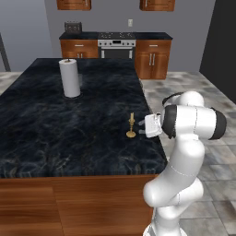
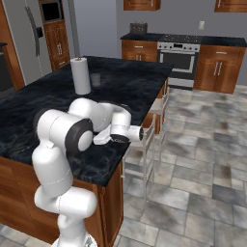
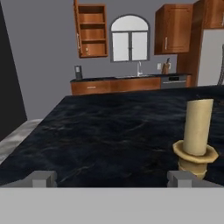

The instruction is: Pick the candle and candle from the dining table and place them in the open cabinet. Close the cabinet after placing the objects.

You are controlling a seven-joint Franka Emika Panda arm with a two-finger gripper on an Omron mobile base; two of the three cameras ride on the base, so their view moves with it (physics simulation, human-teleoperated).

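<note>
Just ahead of the right fingertip, outside the gap, the candle stands upright on the table. The gripper hangs spread wide, holding nothing.

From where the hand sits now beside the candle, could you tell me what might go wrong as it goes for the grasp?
1. In the hand view the candle stands off toward the right fingertip rather than midway in the open gripper, so closing now could push it instead of clamping it.
2. It is a thin taper on a slender holder, likely easy to tip if bumped.
3. It stands near the dining table edge; a knock might send it off.
</note>
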